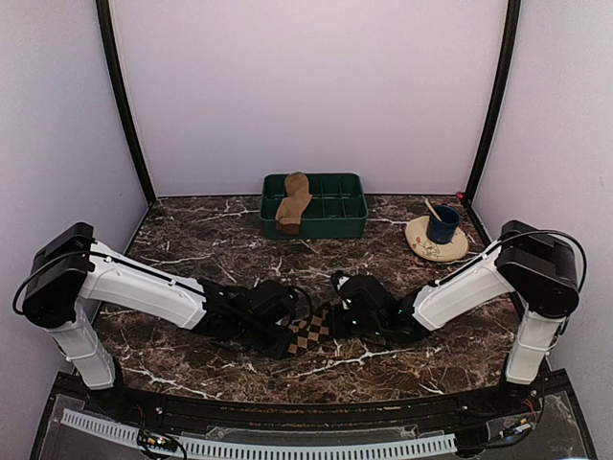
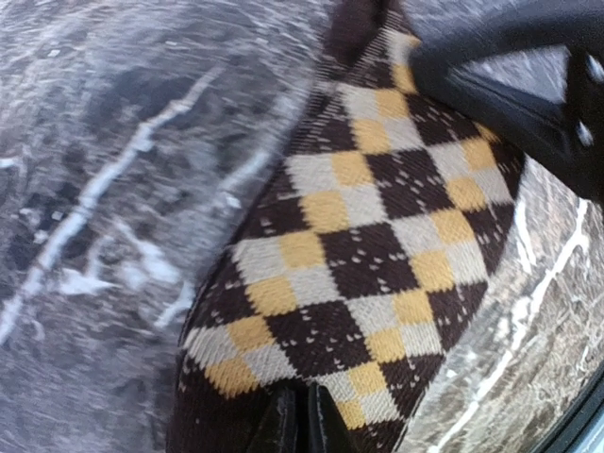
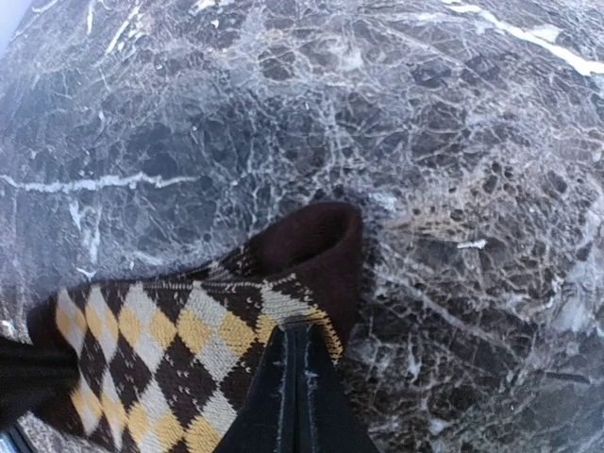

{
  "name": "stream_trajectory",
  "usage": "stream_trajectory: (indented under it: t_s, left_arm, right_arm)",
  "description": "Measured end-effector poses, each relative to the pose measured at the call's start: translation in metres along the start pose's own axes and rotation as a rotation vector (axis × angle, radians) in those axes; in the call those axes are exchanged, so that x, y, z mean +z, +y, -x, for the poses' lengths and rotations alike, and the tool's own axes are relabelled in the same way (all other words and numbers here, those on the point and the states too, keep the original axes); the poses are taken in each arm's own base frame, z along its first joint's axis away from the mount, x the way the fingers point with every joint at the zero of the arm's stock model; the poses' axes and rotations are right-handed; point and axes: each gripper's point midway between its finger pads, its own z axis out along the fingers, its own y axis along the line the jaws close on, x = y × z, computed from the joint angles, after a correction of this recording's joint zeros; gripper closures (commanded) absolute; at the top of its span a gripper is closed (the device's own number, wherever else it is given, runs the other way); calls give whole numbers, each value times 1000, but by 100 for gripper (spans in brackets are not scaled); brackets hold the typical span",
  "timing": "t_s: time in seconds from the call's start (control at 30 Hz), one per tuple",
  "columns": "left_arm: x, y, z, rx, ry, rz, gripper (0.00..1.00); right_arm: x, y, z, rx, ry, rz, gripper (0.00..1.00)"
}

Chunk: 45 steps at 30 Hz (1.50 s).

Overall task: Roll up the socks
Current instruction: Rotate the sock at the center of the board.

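Argyle sock [image 1: 311, 331] on dark, maybe marble tabletop [image 1: 201, 240]; lilac walls [image 1: 306, 86].

Top view: marble table [image 1: 192, 240] open mid-frame. Obstacles: green tray [image 1: 330, 225] upper centre; plate [image 1: 431, 251] with blue cup [image 1: 442, 226] upper right. Left arm [image 1: 144, 286] and right arm [image 1: 460, 286] block lower centre at argyle sock [image 1: 311, 331].

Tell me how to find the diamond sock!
Look at the near edge of the marble table. The diamond sock lies between the left gripper and right gripper. Its brown and yellow diamonds differ from the plain tan sock on the green tray.
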Motion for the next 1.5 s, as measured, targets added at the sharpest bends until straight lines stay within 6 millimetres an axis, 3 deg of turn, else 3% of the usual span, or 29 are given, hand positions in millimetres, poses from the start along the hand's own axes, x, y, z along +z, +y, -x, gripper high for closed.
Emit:
stream_trajectory:
  t_s: [0.27,0.97,1.3,1.5]
  left_arm:
    - [1,24,13,-32,-10,32,91]
    - [14,46,45,3,-60,29,92]
    - [14,68,58,44,-79,61,92]
    - [13,77,79,70,-102,55,93]
  right_arm:
    - [-7,3,-10,-63,31,-64,100]
    - [-24,33,-42,-123,117,-81,100]
    - [-28,41,-51,-120,132,-78,100]
    - [-31,47,-58,-128,154,-70,100]
